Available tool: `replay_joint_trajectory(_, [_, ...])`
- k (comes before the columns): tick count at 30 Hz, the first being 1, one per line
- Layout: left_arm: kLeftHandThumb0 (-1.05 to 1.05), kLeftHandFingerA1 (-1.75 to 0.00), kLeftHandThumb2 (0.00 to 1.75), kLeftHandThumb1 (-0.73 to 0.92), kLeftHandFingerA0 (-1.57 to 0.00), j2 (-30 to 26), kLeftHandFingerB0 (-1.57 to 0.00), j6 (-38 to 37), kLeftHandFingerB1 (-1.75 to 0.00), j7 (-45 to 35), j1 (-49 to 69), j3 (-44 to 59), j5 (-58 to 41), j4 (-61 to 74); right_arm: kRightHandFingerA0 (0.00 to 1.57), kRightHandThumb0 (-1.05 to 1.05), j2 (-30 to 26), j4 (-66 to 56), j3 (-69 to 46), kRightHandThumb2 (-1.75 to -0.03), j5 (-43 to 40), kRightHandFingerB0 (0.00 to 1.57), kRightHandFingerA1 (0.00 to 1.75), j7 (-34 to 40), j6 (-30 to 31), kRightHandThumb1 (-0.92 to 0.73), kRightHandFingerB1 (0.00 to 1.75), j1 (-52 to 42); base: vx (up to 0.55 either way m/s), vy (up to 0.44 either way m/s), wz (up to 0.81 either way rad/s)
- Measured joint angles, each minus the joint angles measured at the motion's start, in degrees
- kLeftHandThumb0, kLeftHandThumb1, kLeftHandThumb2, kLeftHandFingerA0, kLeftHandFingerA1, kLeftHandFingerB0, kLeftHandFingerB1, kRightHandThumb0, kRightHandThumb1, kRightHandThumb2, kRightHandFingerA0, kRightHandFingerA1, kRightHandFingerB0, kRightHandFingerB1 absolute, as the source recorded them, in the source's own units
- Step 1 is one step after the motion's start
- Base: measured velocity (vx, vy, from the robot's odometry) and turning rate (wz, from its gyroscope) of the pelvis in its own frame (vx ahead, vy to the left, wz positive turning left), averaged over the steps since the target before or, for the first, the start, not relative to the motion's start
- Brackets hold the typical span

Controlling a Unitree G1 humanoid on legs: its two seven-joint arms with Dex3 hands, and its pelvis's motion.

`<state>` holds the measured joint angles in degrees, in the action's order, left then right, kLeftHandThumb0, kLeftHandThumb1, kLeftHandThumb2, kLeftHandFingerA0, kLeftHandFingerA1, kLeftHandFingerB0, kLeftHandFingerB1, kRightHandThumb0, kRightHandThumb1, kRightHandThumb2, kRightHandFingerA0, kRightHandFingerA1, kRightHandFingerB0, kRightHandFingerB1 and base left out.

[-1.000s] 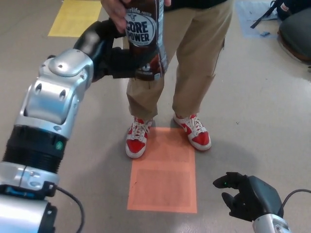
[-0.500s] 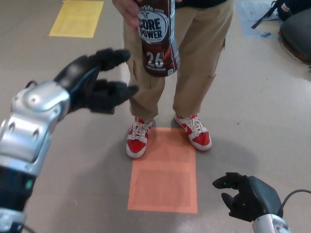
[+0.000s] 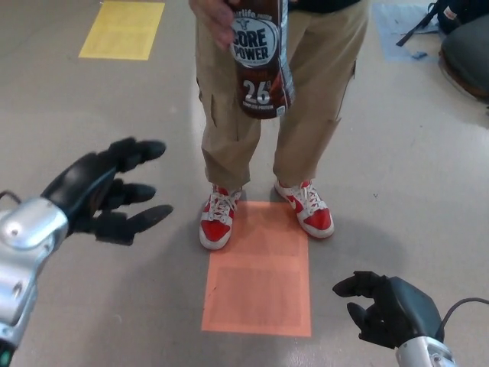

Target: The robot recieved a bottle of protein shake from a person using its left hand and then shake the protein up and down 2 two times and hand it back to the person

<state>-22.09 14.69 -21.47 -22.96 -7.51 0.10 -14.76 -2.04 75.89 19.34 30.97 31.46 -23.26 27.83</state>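
Left hand (image 3: 103,191) empty, fingers spread apart, hanging low at picture left and well apart from the bottle (image 3: 260,65). Bottle is upright in the person's hand (image 3: 218,19) at the top edge, in front of tan trousers (image 3: 317,92), above red shoes (image 3: 218,218) and an orange floor mark (image 3: 256,279). Right hand (image 3: 386,306) at lower right, loosely curled, grasping nothing.

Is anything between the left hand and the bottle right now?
Nothing visible. The left hand is open, low and apart from the bottle, which the person's hand holds; bare floor and part of the tan trousers show behind the gap.
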Motion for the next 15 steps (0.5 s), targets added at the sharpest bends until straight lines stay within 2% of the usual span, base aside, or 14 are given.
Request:
replay_joint_trajectory(7, [-0.7, -0.42, 0.75, 0.45, -0.25, -0.3, -0.08, -6.0, -0.34, 3.2, 2.0, -0.7, 2.2, -7.8, 0.87, -0.23, 0.0, 0.0, -0.2, -0.63, 0.0, 0.8, 0.57, 0.0, 0.0, -0.77, 0.46, 1.4, 0.0, 0.0, 0.0])
replay_joint_trajectory(10, [-0.7, -0.43, 0.75, 0.44, -0.27, -0.3, -0.09, -8.6, -0.35, 4.8, 2.6, -1.1, 3.1, -12.8, 0.9, -0.22, 0.0, 0.0, -0.3, -0.65, 0.0, 0.79, 0.62, 0.0, 0.0, -0.77, 0.46, 2.0, 0.0, 0.0, 0.0])
replay_joint_trajectory(12, [-0.69, -0.42, 0.74, 0.44, -0.26, -0.3, -0.08, -10.4, -0.34, 6.1, 2.8, -1.7, 3.9, -16.4, 0.85, -0.23, 0.0, 0.0, -0.5, -0.65, 0.0, 0.79, 0.6, 0.0, 0.0, -0.79, 0.46, 2.3, 0.0, 0.0, 0.0])
replay_joint_trajectory(15, [-0.69, -0.42, 0.73, 0.44, -0.26, -0.3, -0.08, -13.1, -0.34, 8.3, 2.8, -3.1, 5.1, -22.1, 0.86, -0.24, 0.0, 0.0, -0.6, -0.66, 0.0, 0.79, 0.62, 0.0, 0.0, -0.78, 0.46, 2.6, 0.0, 0.0, 0.0])
